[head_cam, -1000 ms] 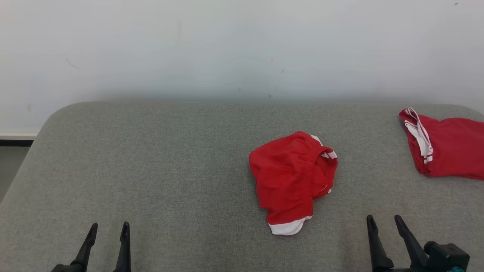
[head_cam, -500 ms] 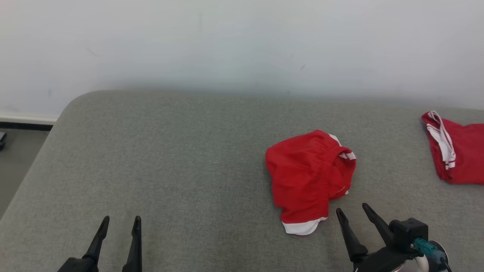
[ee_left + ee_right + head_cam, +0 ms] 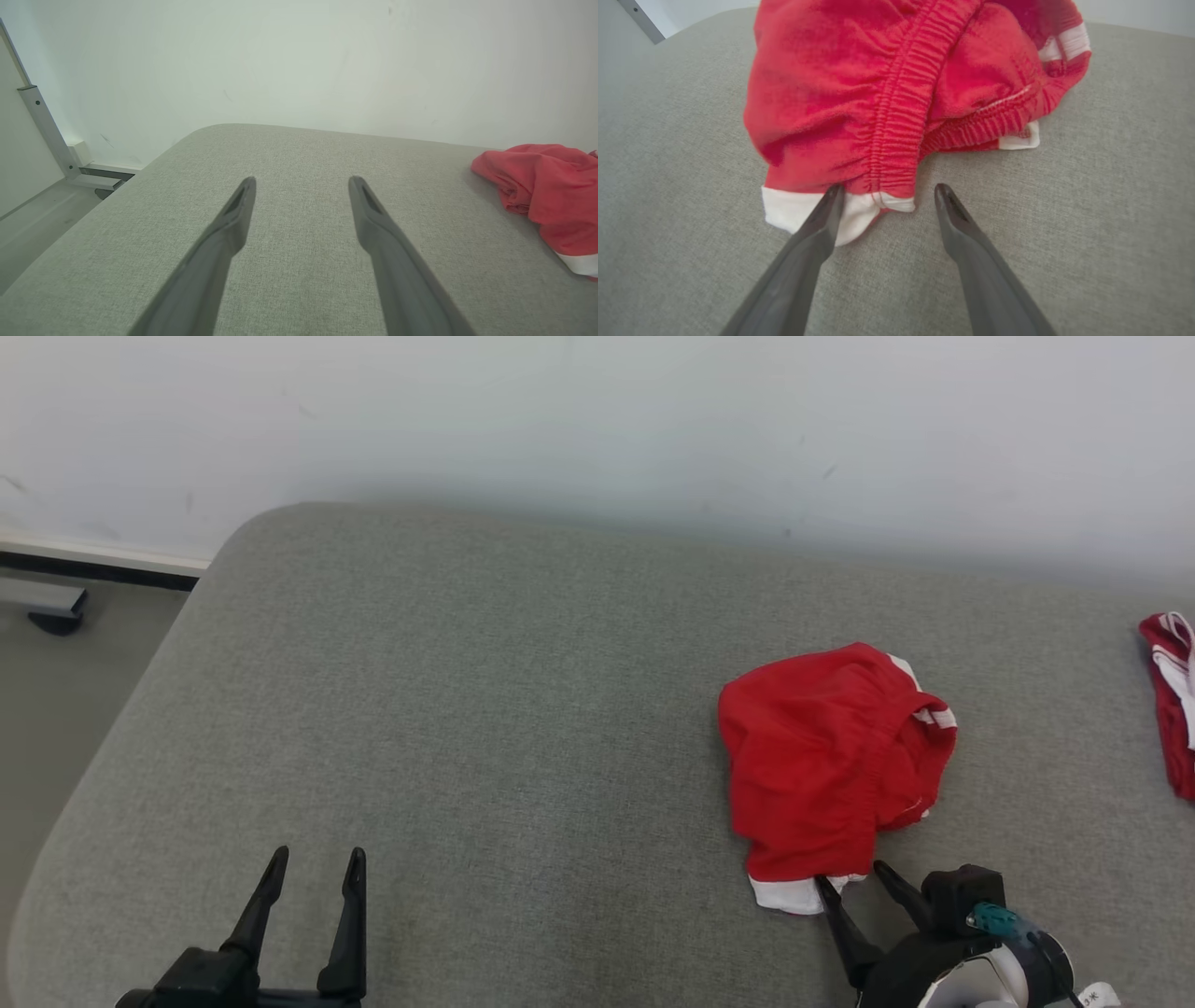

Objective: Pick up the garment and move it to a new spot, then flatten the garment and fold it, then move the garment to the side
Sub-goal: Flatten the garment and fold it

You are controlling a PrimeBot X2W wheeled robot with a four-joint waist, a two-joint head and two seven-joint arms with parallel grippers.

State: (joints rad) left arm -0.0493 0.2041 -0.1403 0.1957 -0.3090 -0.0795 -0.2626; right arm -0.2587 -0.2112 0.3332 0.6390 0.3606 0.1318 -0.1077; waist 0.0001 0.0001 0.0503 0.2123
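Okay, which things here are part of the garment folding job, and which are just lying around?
Part of the job:
- crumpled red garment
- right end effector, open at the garment's white hem
- left end effector, open, well to the left of the garment
- grey padded surface

Just lying about:
- second red garment, at the far right edge
- metal foot on the floor

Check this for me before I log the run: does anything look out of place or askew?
The red garment lies crumpled on the grey surface, waistband bunched, white hem sticking out toward the open right gripper. A second red garment sits at the surface's right end, partly cut off. Nothing looks torn or spilled.
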